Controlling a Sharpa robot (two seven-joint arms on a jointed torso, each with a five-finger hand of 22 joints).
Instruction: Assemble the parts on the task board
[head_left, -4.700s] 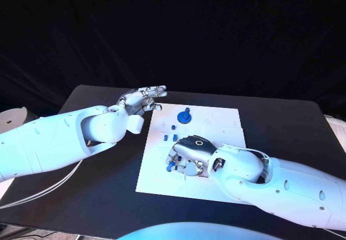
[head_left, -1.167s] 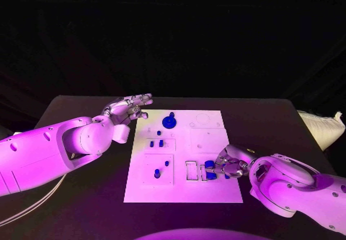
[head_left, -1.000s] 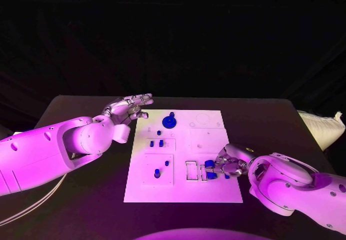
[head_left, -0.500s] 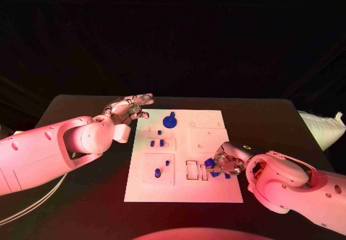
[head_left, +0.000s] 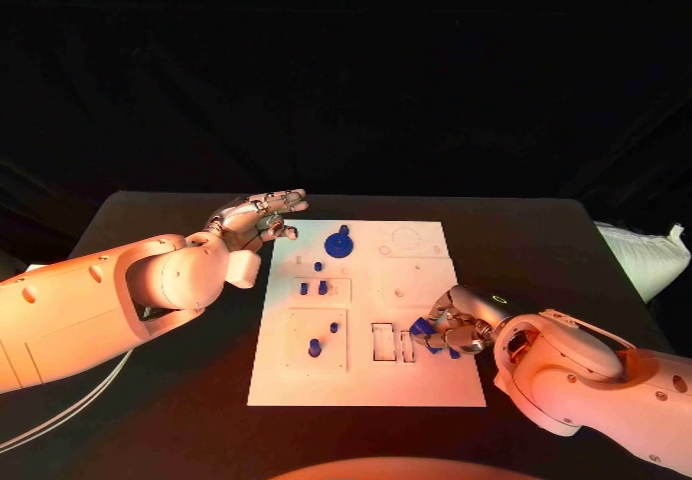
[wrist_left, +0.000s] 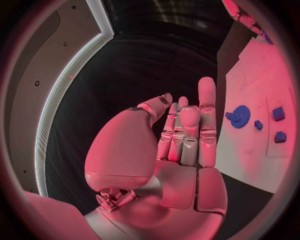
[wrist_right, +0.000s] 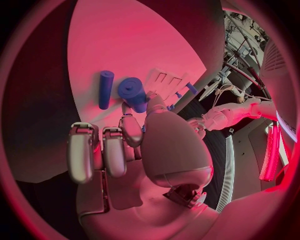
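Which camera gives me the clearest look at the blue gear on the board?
The left wrist view: the blue gear sits unobstructed with its teeth visible beside the open left hand. The head view shows the gear as a small round blob. I can't find it in the right wrist view.

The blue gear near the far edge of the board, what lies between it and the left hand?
In the head view, only bare white task board and a strip of black table lie between the blue gear and the left hand; no part sits there.

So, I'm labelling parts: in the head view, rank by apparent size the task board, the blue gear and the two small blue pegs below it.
1. task board
2. blue gear
3. two small blue pegs, which look alike in size
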